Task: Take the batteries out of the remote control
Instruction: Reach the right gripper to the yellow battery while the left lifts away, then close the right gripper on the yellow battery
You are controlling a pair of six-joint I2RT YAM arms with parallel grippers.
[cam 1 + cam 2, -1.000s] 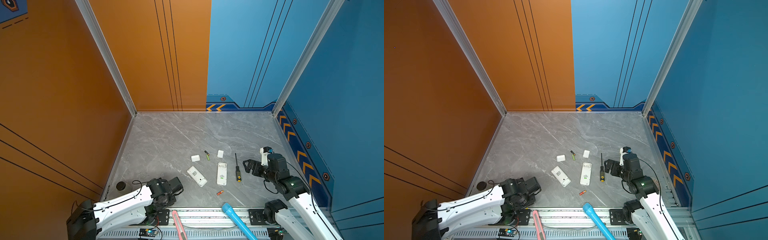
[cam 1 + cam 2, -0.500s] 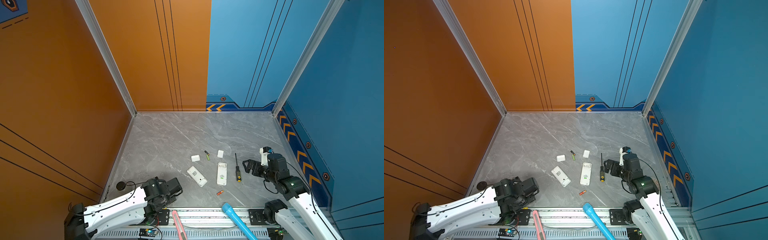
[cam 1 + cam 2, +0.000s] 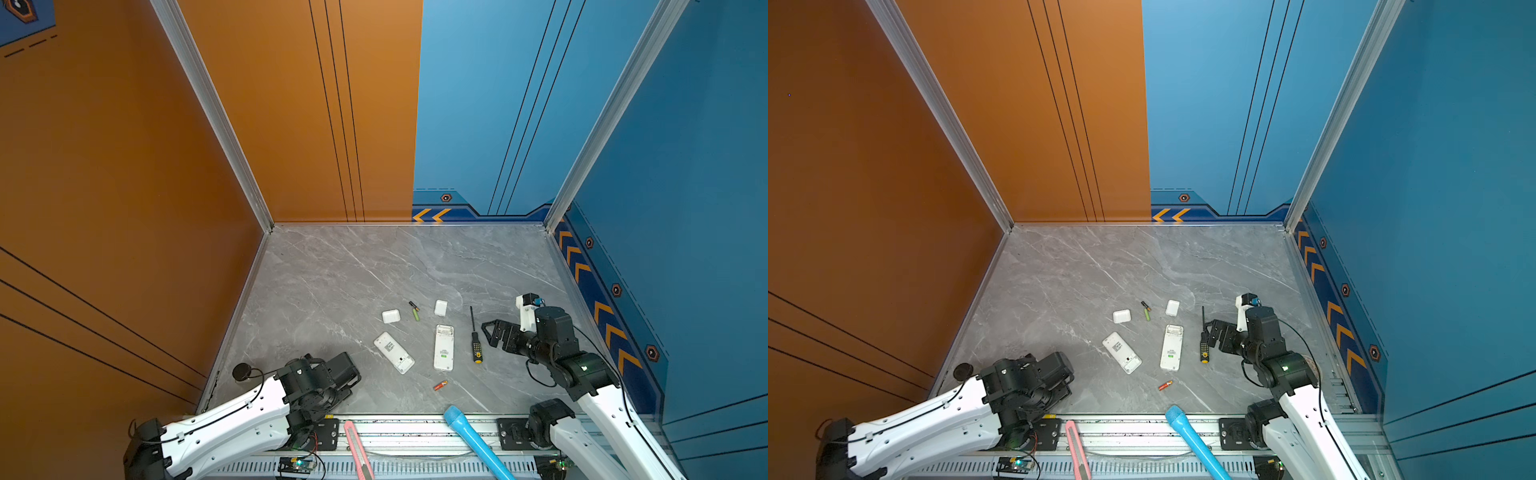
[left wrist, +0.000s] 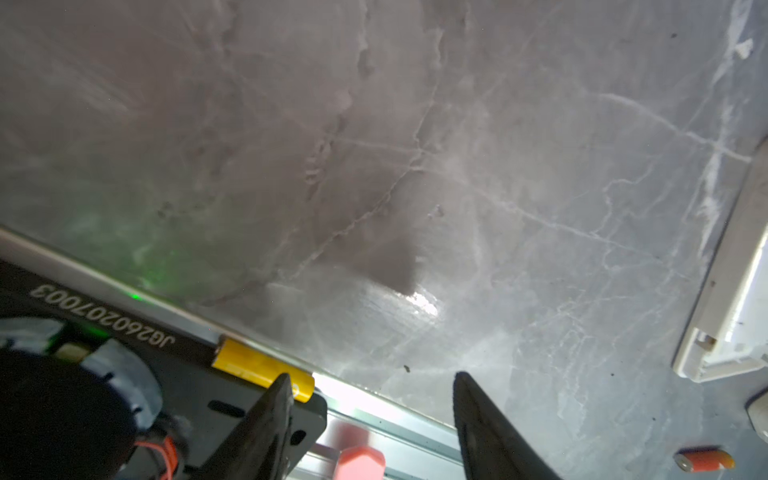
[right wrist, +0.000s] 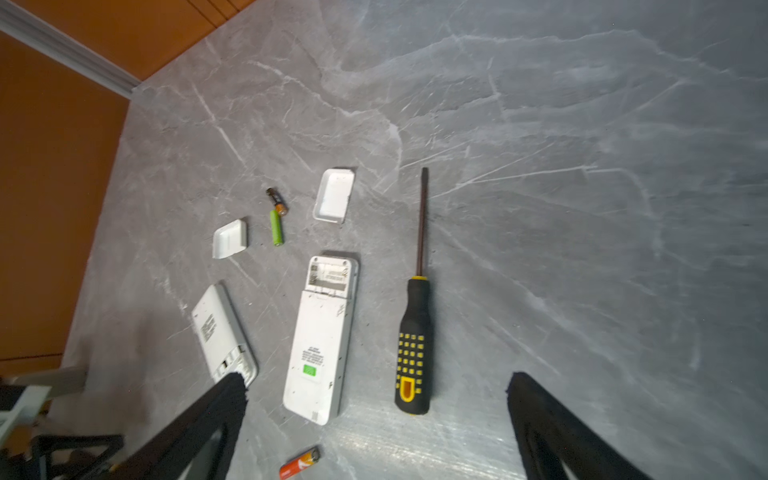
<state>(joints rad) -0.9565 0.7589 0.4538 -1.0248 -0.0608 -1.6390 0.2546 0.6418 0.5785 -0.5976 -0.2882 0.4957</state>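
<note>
batteries lie loose on the grey marble-patterned tabletop (image 5: 582,166) around the longer remote (image 5: 322,336) and the shorter remote (image 5: 220,328), and we see none inside either. the green battery (image 5: 276,227) and the black battery (image 5: 275,199) lie nearly end to end, touching or almost so, between the two detached white battery covers (image 5: 334,195) beyond the remotes. the red-orange battery (image 5: 300,463) rests alone near the tabletop's front edge. the yellow battery (image 4: 262,368) sits along the seam where the black mounting plate (image 4: 183,374) meets the metal edge strip, just beside one of the left fingers (image 4: 270,419). those fingers stand partly apart with nothing between them. the right fingers (image 5: 548,436) are spread wide and empty above the black-and-yellow-handled screwdriver (image 5: 415,332) and the longer remote. that remote's open compartment looks empty, while the shorter remote's open end is partly hidden.

we judge each battery light, rigid and smooth. it is a hard metal cylinder in a glossy wrap, so it will likely roll on this polished surface and may squirt out of a loose pinch. we would take one across the middle of its barrel, fingers square to its long axis. the yellow one looks the most awkward, lying low against the edge strip.
</note>
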